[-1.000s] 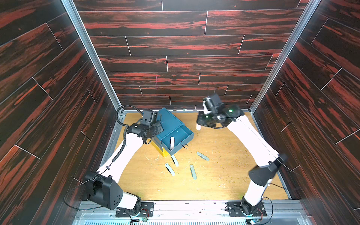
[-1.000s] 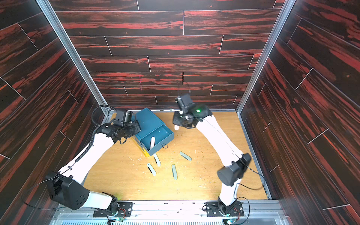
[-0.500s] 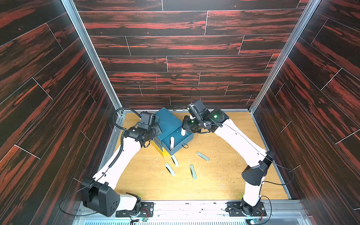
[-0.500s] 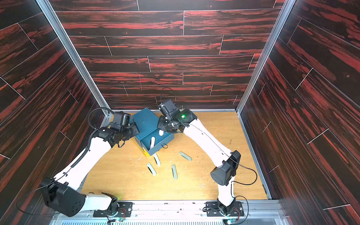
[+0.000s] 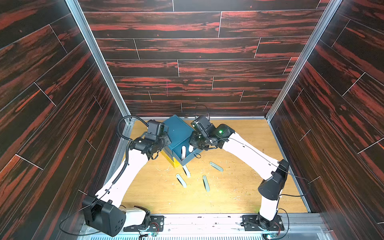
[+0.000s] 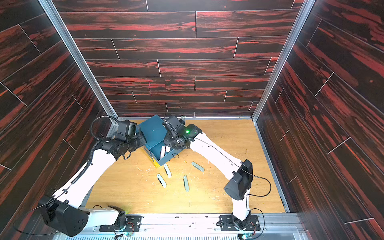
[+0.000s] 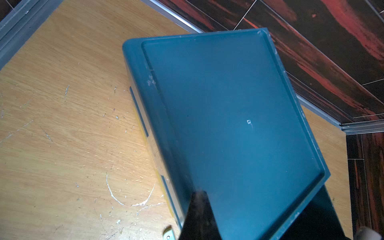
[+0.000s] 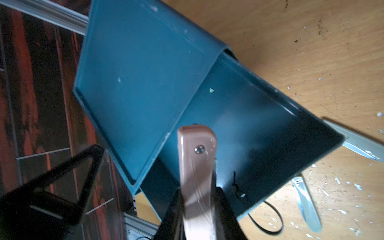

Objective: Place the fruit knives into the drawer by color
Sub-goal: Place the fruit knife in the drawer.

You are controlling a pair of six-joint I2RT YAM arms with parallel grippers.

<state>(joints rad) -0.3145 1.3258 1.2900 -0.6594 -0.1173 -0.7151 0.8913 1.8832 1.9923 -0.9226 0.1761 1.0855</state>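
We gripped a pinkish knife (image 8: 196,166) in our right gripper (image 5: 193,145) over the open teal drawer (image 8: 259,124); our left gripper (image 7: 198,214), closed, sat at nine o'clock of the chest (image 5: 176,131).

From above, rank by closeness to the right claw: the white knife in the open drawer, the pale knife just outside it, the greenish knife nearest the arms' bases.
From the right gripper, holding a pink knife, in a top view:
1. White knife: in the drawer, close beside it.
2. Pale knife: on the table, at the drawer's front.
3. Greenish knife: towards the arms' bases.
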